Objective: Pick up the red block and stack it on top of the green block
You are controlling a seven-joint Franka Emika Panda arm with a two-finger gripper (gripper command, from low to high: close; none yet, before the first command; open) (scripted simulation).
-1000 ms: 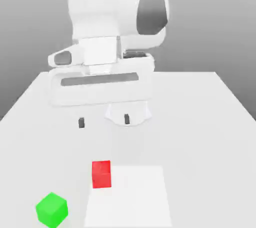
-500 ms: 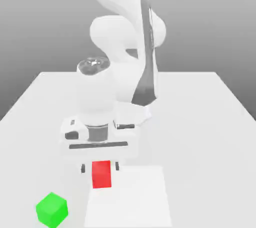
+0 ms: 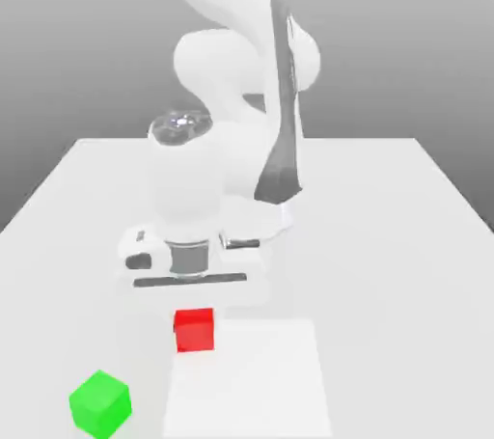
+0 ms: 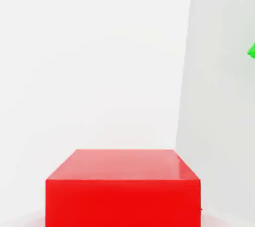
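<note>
While my hand was closed on the red block, I reckoned on a straight, level lift, well above the green block, before crossing over.

Table: carries the arm's base, the flat panel and the target block.
Flat panel: lies on the table, at its near part in the exterior view, in front of the arm's base.
Pick-up block: sits at the panel's far corner on the exterior view's left, overlapping that corner in sight; contact with the panel cannot be told.
Target block: rests on the table, off the panel, nearer the camera and further to the exterior view's left than the pick-up block; the two stand apart.
Gripper: directly over the pick-up block, in front of the arm's base.
</note>
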